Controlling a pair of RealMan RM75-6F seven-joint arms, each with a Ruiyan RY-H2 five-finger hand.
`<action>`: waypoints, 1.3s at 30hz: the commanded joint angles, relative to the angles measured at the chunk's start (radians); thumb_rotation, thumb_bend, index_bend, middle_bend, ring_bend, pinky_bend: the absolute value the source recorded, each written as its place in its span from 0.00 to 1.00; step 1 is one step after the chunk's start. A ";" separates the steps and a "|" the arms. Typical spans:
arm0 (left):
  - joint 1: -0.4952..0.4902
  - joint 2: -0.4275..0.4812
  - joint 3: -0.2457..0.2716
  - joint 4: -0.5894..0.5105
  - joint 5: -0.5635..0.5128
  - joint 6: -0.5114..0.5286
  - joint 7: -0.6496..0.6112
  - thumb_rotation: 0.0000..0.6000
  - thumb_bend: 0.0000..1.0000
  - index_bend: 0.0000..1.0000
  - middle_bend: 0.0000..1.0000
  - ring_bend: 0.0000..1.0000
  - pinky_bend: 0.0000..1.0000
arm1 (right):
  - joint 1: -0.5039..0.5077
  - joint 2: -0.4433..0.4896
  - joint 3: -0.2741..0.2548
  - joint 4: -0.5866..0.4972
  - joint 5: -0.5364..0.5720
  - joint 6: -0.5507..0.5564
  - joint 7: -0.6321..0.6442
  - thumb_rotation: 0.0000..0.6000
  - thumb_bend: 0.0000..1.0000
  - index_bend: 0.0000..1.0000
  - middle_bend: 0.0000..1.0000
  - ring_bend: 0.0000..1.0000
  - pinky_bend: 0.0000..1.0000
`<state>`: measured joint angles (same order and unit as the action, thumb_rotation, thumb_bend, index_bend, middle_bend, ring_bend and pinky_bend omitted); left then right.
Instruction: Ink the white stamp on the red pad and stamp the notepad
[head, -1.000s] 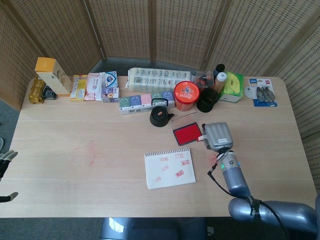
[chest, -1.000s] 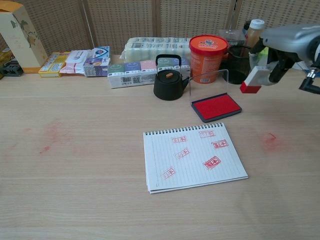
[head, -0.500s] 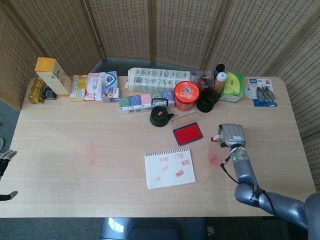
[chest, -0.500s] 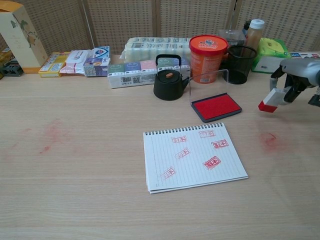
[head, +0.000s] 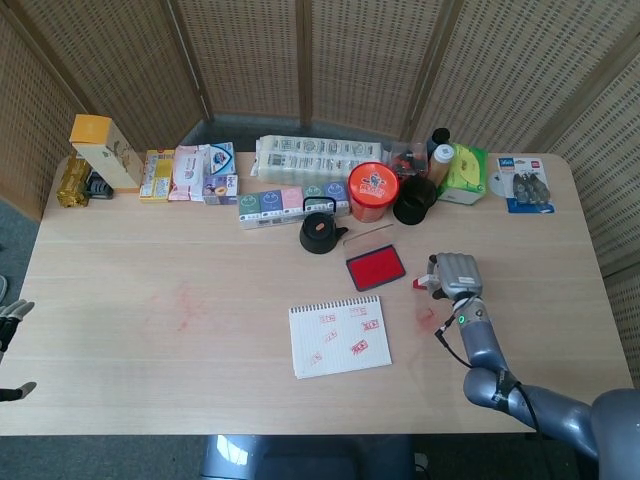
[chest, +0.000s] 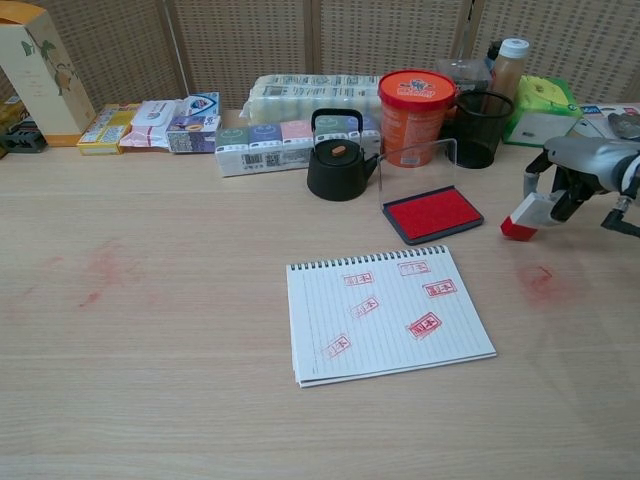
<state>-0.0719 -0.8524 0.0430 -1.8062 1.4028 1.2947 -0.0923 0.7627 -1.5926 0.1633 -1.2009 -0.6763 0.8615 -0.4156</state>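
1 blocky white stamp (chest: 524, 213) with red base, gripped by right robot hand (chest: 575, 172).

Stamp, pad and notepad

White stamp (chest: 521, 214), red face down, tilted, right of the open red pad (chest: 432, 214); spiral notepad (chest: 385, 314) lies flat nearer the front edge, bearing several red impressions.

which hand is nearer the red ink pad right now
Right. The right hand holds the white stamp just to the right of the red ink pad. The left hand hangs off the table's far left edge, well away from it.
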 joint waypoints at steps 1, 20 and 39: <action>0.000 0.000 0.001 0.000 0.002 0.000 0.000 1.00 0.00 0.00 0.00 0.00 0.01 | -0.005 0.008 0.004 -0.010 -0.013 0.001 0.005 1.00 0.41 0.56 1.00 1.00 1.00; 0.004 0.003 0.003 0.000 0.016 0.010 -0.009 1.00 0.00 0.00 0.00 0.00 0.01 | -0.010 -0.004 0.002 0.007 0.038 0.036 -0.119 1.00 0.41 0.50 1.00 1.00 1.00; 0.009 0.009 0.005 0.001 0.028 0.021 -0.026 1.00 0.00 0.00 0.00 0.00 0.01 | -0.014 0.011 0.004 -0.039 0.032 0.054 -0.157 1.00 0.32 0.44 1.00 1.00 1.00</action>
<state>-0.0629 -0.8432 0.0477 -1.8057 1.4309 1.3152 -0.1178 0.7488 -1.5853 0.1668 -1.2337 -0.6404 0.9109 -0.5698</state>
